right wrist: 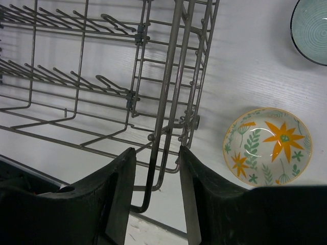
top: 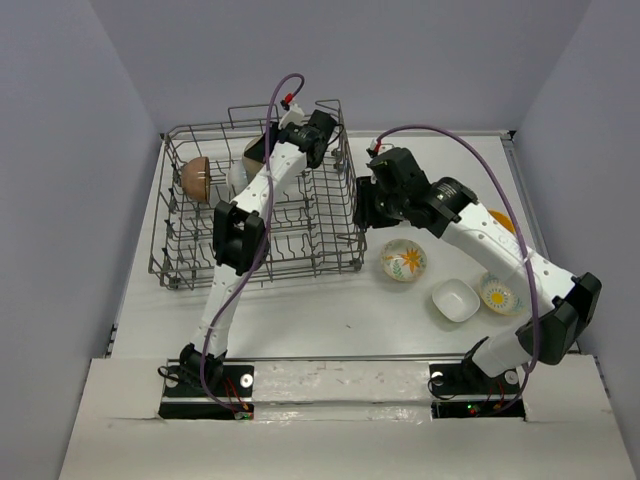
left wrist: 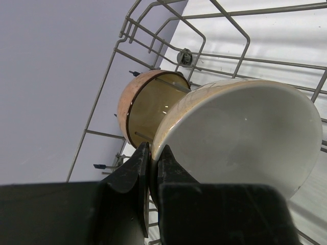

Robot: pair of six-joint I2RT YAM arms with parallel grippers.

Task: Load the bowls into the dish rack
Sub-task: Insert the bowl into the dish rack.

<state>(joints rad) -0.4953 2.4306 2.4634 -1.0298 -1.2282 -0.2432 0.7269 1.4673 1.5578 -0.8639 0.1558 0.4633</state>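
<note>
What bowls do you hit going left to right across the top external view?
Brown bowl in the dish rack → cream bowl in the left claw → floral bowl → square white bowl → small patterned bowl.

This is a robotics test cell, not a real kitchen. A bare white tabletop point(top: 300, 320) is boxed in by plain lavender-grey partition walls point(top: 60, 150). Two white-and-black robot arms, left point(top: 225, 300) and right point(top: 490, 240), are bolted to black base plates point(top: 205, 385) at its near edge and trail purple cables point(top: 430, 128). The kitchenware, a grey wire dish rack point(top: 180, 262) and small ceramic bowls point(top: 404, 260), sits straight on that tabletop.
</note>
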